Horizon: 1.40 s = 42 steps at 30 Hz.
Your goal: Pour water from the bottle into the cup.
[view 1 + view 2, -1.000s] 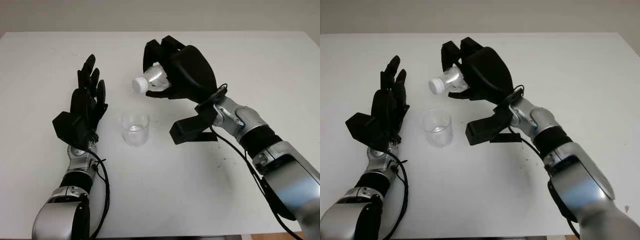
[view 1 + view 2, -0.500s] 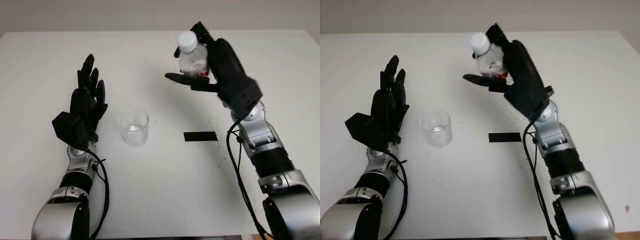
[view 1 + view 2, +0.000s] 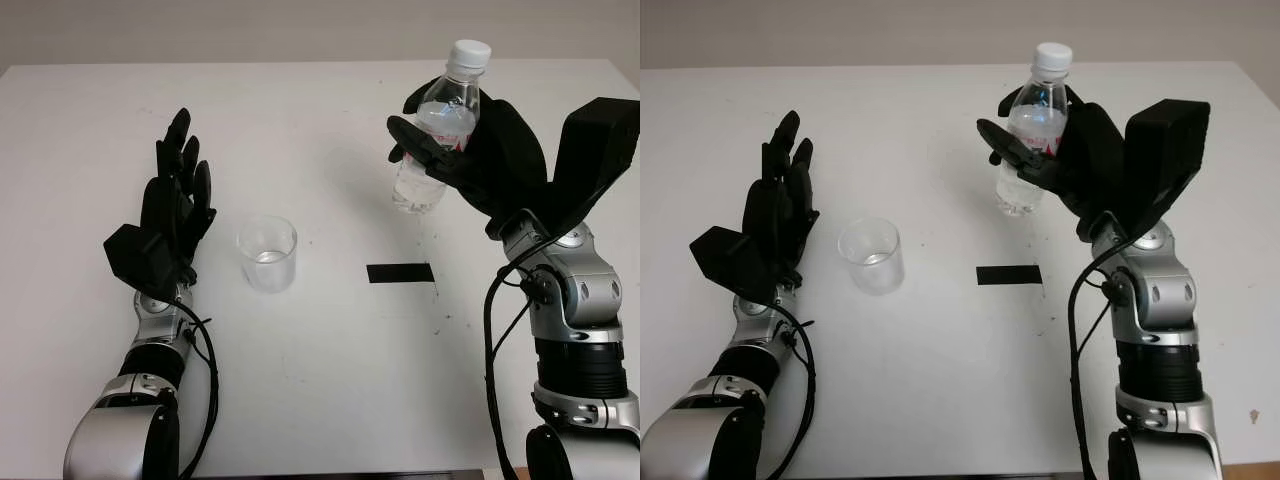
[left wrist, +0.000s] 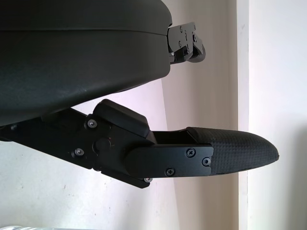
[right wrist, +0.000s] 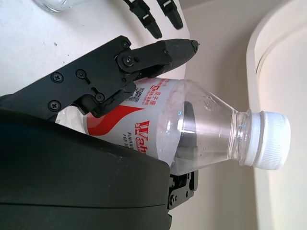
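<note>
From the head cameras I see my right hand (image 3: 470, 150) raised over the far right part of the white table (image 3: 320, 380), its black fingers wrapped around a clear plastic water bottle with a white screw cap and a red-and-white label (image 3: 437, 130). The bottle stands nearly upright in that grasp, cap on and pointing up, with its base well above the tabletop as far as I can judge. In the right wrist view the fingers (image 5: 144, 57) press across the label while the palm shell backs the bottle from the other side.

The clear, round plastic cup (image 3: 268, 253) stands upright on the table, well apart from the bottle, towards my left side. A little water seems to sit in its bottom.

My left hand (image 3: 170, 215) is open, just beside the cup on its outer side, holding nothing.

A short black strip of tape (image 3: 400, 272) lies flat on the table between the cup and my right arm.
</note>
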{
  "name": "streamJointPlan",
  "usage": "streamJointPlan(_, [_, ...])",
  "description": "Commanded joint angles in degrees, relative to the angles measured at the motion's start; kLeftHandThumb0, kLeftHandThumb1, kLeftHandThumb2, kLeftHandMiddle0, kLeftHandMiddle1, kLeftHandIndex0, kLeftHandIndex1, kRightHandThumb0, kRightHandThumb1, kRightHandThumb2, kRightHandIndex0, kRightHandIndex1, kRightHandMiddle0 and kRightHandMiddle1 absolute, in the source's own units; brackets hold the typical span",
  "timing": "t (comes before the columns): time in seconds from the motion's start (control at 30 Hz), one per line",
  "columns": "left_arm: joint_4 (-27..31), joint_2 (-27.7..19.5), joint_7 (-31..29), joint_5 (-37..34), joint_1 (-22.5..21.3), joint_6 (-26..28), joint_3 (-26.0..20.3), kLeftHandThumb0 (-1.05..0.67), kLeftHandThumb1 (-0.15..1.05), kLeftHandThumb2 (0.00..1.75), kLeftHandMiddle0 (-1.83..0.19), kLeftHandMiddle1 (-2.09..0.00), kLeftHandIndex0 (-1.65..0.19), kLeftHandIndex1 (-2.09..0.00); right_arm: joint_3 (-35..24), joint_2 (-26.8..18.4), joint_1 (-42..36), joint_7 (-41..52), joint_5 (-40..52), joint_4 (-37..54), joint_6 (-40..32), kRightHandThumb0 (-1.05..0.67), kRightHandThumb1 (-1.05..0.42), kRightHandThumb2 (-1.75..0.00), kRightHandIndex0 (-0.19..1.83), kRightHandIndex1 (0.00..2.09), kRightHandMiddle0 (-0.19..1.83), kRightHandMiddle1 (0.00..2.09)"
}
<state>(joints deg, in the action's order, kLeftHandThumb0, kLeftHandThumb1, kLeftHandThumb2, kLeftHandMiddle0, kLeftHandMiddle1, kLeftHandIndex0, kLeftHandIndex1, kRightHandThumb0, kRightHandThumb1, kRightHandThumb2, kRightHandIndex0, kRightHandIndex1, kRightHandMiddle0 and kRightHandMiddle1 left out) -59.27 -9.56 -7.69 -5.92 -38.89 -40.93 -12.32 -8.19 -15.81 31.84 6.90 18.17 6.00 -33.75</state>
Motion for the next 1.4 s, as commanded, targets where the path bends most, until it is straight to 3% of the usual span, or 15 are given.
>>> streamJointPlan(0.0, [-1.01,1.06,-0.14,-0.14,3.18,0.20,0.10,-1.05,1.05,0.51,0.19,-0.42,0.19,-0.45,-0.54,1.09,-0.55,-0.68,0.46,1.89,-0.93,-0.35,-1.05,-0.41,1.60,2.09,1.04,2.09])
streamJointPlan(0.23, [-1.04,0.88,-0.56,-0.57,3.34,0.36,-0.23,-1.05,1.05,0.51,0.19,-0.38,0.19,-0.41,2.62,2.04,-3.00,0.71,-3.89,-1.11,4.77,-0.40,-1.05,-0.40,1.50,2.09,1.10,2.09])
streamJointPlan(0.4, [-0.96,0.82,-0.58,-0.56,3.35,0.31,-0.32,-1.05,1.05,0.51,0.19,-0.38,0.19,-0.42,4.59,3.08,-4.07,0.31,-6.76,-1.63,5.17,-0.40,-1.05,-0.40,1.57,2.09,1.19,2.09])
streamJointPlan(0.7, [-0.83,0.84,-0.26,-0.47,3.32,-0.06,-0.38,-1.05,1.05,0.51,0.19,-0.39,0.19,-0.43,6.73,3.02,-8.06,1.70,-11.14,1.01,9.56,-0.41,-1.05,-0.37,1.49,2.09,1.14,2.09])
streamJointPlan(1.0, [-0.97,0.52,-0.97,-0.60,3.47,0.21,-0.43,-1.05,1.05,0.51,0.19,-0.38,0.19,-0.41,7.26,4.18,-10.47,0.37,-12.81,4.56,7.23,-0.40,-1.05,-0.38,1.46,2.09,1.09,2.09])
streamJointPlan(1.37, [-1.14,0.26,-1.72,-0.75,3.32,0.36,-0.61,-1.05,1.05,0.51,0.19,-0.38,0.19,-0.44,7.66,4.71,-11.39,0.97,-13.77,2.86,10.18,-0.39,-1.05,-0.39,1.47,2.09,1.08,2.09])
